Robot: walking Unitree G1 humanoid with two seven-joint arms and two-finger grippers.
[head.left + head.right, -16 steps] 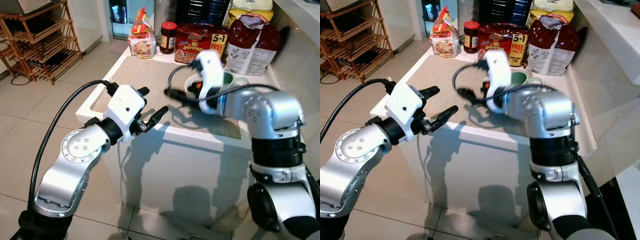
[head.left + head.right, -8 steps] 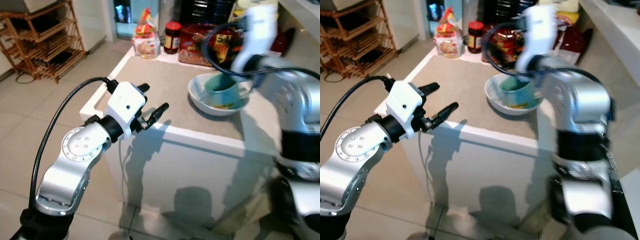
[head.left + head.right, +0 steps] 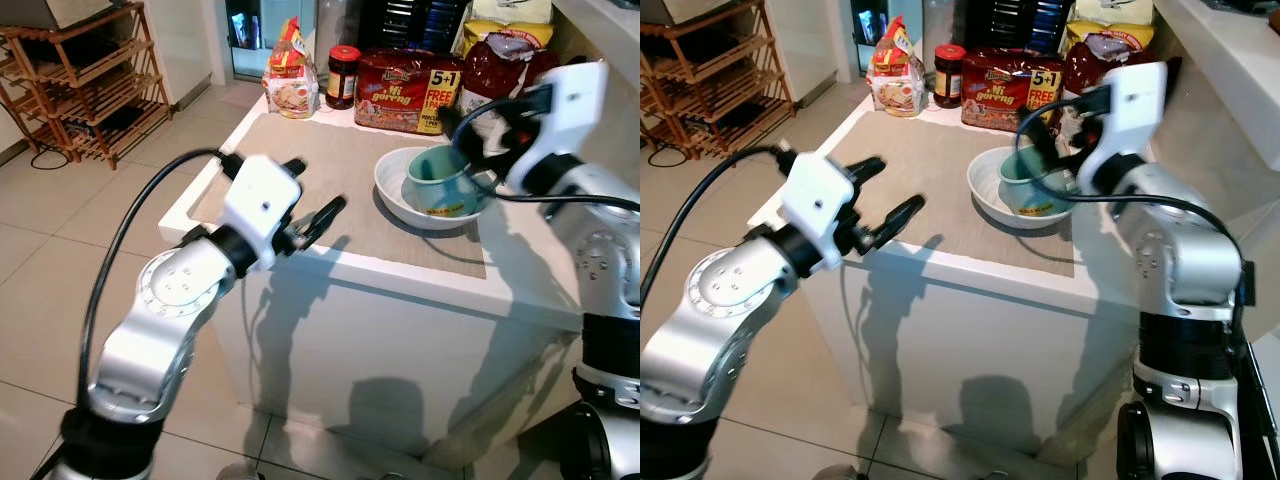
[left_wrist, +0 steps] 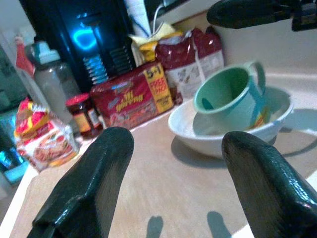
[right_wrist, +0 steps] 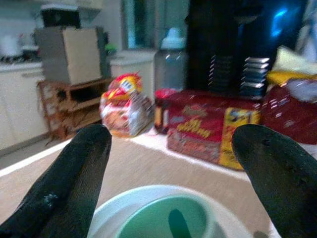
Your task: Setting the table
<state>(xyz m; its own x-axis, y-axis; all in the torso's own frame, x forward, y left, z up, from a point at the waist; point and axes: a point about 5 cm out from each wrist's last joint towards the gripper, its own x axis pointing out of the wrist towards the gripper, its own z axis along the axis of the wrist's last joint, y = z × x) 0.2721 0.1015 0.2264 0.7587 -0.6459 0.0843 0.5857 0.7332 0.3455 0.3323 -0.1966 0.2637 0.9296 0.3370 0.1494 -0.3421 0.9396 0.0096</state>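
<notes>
Here, the right gripper [image 5: 168, 148] has its jaws spread wide with nothing between them, hovering just above the green mug [image 3: 440, 180], which shows low between its two black fingers [image 5: 74, 173] in the right wrist view. The mug stands tilted inside the white bowl [image 3: 395, 195], its handle toward 3 o'clock in the head views. The bowl rests on the beige placemat [image 3: 300, 160], toward the mat's 3 o'clock side, on the white counter [image 3: 420, 300].

The left gripper [image 3: 318, 195] is also open and empty, held at the counter's near edge, well apart from the bowl at roughly its 9 o'clock. Its fingers [image 4: 94, 183] point across the mat toward the bowl and mug, as the left wrist view shows.

Along the counter's far side, at 12 o'clock from the bowl, lies a red noodle multipack [image 3: 405, 78] marked "5+1 FREE". Beside it at its 9 o'clock stands a dark jar with a red lid [image 3: 343, 75], and further that way a snack bag [image 3: 290, 80]. At the multipack's 3 o'clock sits a dark red bag [image 3: 505, 60], with a yellow packet [image 3: 495, 25] behind it.

On the tiled floor [image 3: 60, 220], at about 10 o'clock from the counter, stands a wooden rack [image 3: 80, 90].
</notes>
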